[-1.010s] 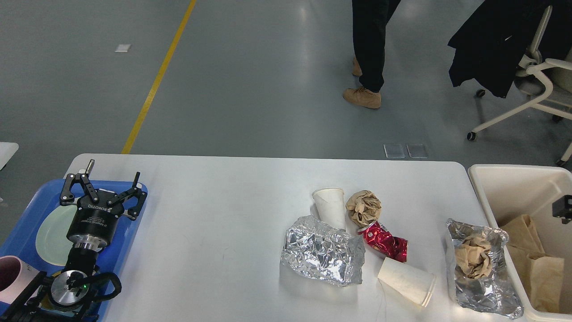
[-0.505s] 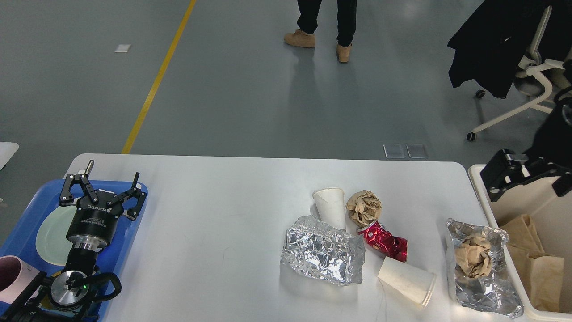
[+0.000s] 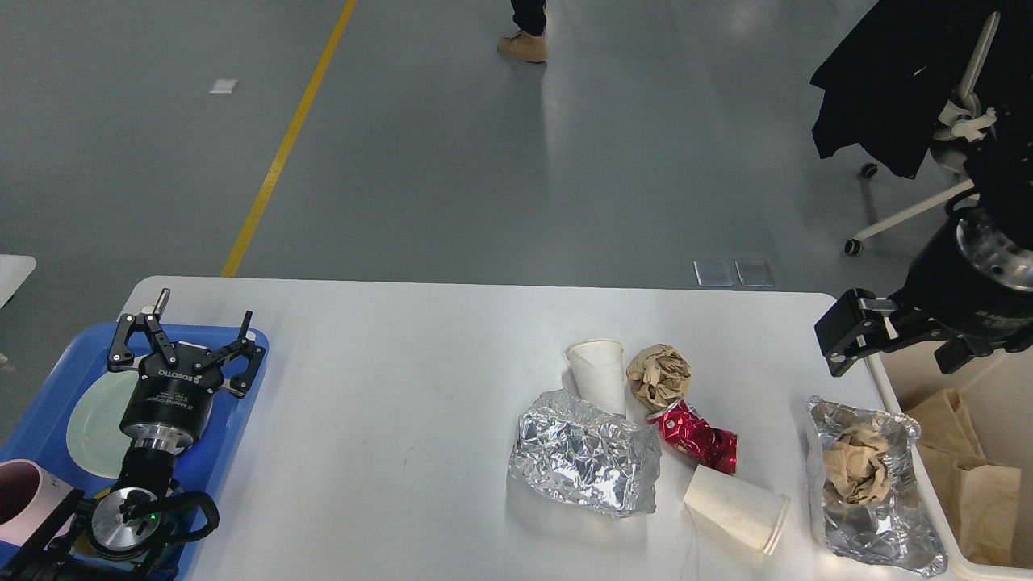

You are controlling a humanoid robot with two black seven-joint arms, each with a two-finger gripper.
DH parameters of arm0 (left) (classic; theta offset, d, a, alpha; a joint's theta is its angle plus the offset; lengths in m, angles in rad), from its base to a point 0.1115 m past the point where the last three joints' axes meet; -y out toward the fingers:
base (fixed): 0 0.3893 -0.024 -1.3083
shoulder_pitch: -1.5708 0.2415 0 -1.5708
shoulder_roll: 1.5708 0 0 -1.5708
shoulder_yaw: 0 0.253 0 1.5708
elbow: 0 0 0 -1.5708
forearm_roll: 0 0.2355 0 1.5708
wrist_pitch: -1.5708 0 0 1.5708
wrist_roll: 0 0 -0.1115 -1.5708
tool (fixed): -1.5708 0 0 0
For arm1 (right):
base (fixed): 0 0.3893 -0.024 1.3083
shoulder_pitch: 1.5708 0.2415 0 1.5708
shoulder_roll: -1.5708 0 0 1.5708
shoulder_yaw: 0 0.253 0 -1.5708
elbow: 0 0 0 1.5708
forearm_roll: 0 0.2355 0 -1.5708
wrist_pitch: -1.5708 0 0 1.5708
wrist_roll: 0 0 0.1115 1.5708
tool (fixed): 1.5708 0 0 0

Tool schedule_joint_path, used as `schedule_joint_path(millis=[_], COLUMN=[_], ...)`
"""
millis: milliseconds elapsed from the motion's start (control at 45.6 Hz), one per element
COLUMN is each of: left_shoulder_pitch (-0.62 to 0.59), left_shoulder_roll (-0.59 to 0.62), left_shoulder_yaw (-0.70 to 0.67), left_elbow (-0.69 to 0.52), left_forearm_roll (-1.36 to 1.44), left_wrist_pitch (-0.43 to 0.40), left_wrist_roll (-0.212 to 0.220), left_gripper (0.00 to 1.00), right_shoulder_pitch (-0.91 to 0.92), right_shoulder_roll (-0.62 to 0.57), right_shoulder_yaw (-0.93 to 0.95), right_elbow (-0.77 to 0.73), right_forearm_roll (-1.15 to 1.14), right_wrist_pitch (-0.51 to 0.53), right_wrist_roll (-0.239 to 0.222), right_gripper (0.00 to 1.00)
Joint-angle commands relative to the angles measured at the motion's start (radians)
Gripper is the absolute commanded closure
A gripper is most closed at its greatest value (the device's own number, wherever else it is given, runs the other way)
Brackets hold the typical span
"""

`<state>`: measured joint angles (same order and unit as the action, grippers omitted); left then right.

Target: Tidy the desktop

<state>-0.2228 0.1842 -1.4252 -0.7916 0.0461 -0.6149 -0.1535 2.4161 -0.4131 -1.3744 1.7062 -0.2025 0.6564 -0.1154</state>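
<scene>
Desktop (image 3: 387, 387) strewn at right with foil, cups (image 3: 597, 374) and a crushed can; left gripper (image 3: 187, 339) hangs wide over the blue tray (image 3: 48, 403); right gripper (image 3: 847, 343), spread indiscernible, beside the bin (image 3: 960, 379), presumably for disposal.

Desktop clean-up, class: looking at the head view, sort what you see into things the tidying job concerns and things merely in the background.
Part of the job:
desktop
two paper cups
brown paper ball
crushed red can
foil wrap
foil tray holding crumpled paper
cream bin
blue tray

Just there:
office chair
black coat
passer-by's boot
</scene>
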Motion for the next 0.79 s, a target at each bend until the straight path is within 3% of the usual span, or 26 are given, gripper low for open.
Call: schedule_joint_path(millis=[0, 263, 571, 768], left_shoulder_pitch=[0.000, 0.000, 0.000, -0.001], left_shoulder_roll=[0.000, 0.000, 0.000, 0.000], left_shoulder_yaw=[0.000, 0.000, 0.000, 0.000], left_elbow=[-0.001, 0.000, 0.000, 0.000], left_forearm_roll=[0.000, 0.000, 0.000, 0.000], left_wrist_pitch=[0.000, -0.002, -0.002, -0.002], left_wrist_roll=[0.000, 0.002, 0.000, 0.000], left_gripper=[0.03, 0.03, 0.03, 0.03], right_shoulder_pitch=[-0.195, -0.558, -0.972, -1.098], right_shoulder_roll=[-0.026, -0.056, -0.021, 0.031], right_shoulder_yaw=[0.006, 0.087, 0.302, 0.331], right_elbow=[-0.066, -0.244, -0.566, -0.691], right_forearm_roll=[-0.006, -0.008, 0.008, 0.008], right_wrist_pitch=[-0.106, -0.265, -0.279, -0.281], right_wrist_roll=[-0.001, -0.003, -0.004, -0.004], right_gripper=[0.01, 0.01, 0.01, 0.01])
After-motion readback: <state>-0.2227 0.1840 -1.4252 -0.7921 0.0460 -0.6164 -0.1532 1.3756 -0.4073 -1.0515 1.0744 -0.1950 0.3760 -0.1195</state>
